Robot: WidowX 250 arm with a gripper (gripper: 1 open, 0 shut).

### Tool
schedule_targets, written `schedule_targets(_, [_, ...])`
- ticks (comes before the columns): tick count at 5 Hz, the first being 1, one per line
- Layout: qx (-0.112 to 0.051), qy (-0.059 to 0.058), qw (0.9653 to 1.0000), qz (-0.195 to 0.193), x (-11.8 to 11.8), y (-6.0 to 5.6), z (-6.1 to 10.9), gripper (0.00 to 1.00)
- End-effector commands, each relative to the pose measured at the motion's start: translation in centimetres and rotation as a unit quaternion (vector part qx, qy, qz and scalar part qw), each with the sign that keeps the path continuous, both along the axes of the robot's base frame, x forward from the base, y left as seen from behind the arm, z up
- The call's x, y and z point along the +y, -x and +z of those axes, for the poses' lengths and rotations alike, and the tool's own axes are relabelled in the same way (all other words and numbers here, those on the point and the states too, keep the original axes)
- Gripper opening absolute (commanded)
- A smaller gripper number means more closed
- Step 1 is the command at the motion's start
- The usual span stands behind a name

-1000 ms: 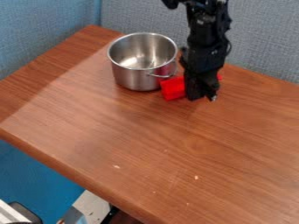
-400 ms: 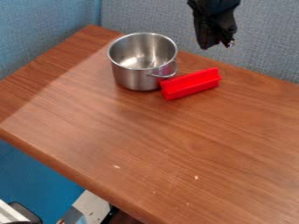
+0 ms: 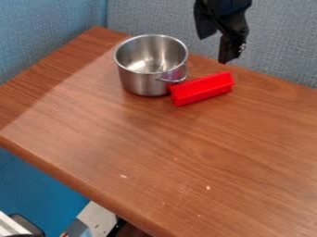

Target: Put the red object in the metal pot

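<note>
The pincer (image 3: 221,48) hangs in the air at the top of the view, above the far part of the wooden table (image 3: 111,148), pointing steeply downward. Its dark fingers stand apart, one reaching lower than the other, and nothing is clamped between them.

The red object (image 3: 202,89) lies flat on the table below the pincer and slightly toward the viewer, clear of the fingers with open air between. Its long axis runs at a slant, the right end farther back than the left.

The metal pot (image 3: 151,63) stands upright below and to the left of the pincer. Its interior shows only bare steel. The left end of the red object sits just beside the pot's near right wall, where a small handle projects; whether block and pot touch cannot be determined from this view.

A grey wall (image 3: 148,14) stands behind the pincer.
</note>
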State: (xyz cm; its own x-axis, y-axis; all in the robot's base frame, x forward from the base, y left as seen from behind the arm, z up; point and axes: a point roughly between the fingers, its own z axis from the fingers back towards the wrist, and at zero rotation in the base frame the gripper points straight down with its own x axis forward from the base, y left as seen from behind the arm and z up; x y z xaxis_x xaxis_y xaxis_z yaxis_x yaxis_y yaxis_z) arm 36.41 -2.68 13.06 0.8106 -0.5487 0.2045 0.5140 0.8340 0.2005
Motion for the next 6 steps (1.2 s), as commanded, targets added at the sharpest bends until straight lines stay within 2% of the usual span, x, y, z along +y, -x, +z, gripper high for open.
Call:
schedule_targets(1, [-0.01, -0.002, 0.9999, 0.005, 0.9, 0.0, 0.4, 1.0])
schedule_targets(3, [0.02, 0.006, 0.9998, -0.001, 1.3, -0.3, -3.1, 1.0])
schedule_targets(4, [0.032, 0.006, 0.9994, -0.007, 1.2, -0.6, -4.7, 1.0])
schedule_targets(6, [0.033, 0.005, 0.9994, 0.005, 1.9, -2.4, -5.1, 1.0])
